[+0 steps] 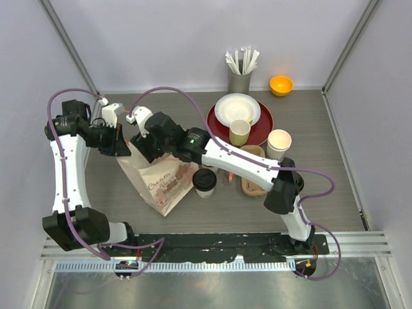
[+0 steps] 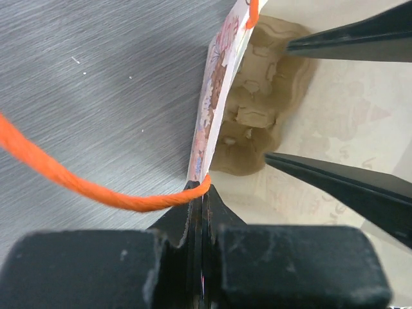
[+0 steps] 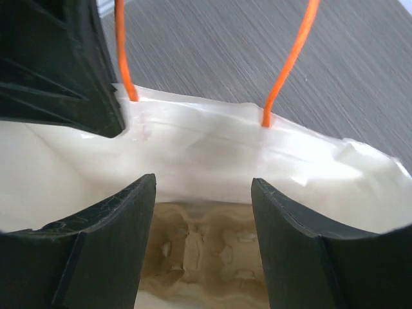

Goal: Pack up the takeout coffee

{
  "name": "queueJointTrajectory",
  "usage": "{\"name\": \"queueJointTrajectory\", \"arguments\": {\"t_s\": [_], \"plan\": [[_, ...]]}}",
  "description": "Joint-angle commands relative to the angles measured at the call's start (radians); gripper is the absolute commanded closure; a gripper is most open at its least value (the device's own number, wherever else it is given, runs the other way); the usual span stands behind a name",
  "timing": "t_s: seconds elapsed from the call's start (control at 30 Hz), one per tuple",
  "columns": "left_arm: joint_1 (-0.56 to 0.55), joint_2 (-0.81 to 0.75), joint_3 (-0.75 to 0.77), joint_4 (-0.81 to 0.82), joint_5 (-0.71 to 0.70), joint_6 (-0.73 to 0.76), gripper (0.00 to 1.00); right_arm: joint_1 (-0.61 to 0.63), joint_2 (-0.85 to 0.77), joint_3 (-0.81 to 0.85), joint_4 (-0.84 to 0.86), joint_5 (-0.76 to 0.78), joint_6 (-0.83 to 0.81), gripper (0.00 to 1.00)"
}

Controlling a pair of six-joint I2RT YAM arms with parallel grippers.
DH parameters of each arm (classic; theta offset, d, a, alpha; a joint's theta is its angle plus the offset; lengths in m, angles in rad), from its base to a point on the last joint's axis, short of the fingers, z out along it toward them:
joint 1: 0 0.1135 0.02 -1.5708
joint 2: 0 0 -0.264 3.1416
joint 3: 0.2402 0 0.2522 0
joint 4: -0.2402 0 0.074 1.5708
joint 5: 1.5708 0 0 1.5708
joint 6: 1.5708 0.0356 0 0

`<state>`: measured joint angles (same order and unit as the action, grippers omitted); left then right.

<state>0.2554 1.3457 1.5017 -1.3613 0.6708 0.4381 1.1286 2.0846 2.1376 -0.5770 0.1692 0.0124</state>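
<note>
Top external: lidded cup [image 1: 205, 181] stands beside bag [image 1: 161, 185], near right hand [image 1: 145, 149].

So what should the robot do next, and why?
Probably lift the right gripper out of the paper bag: its jaws are open and empty above the cup carrier inside, and a lidded coffee cup stands outside beside it.

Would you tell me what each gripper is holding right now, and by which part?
The left gripper pinches the paper bag by its top rim beside the orange handle; the right gripper holds nothing.
</note>
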Motion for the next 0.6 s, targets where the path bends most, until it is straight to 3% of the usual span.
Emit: {"name": "queueJointTrajectory", "arguments": {"t_s": [0.0, 0.57], "plan": [[-0.001, 0.001, 0.022, -0.024, -0.011, -0.007, 1.0, 0.003, -0.132, -0.028, 0.104, -0.031, -0.011, 0.33], [-0.001, -0.025, 0.026, -0.027, -0.025, -0.006, 1.0, -0.003, -0.155, -0.022, 0.117, -0.062, -0.009, 0.33]]}}
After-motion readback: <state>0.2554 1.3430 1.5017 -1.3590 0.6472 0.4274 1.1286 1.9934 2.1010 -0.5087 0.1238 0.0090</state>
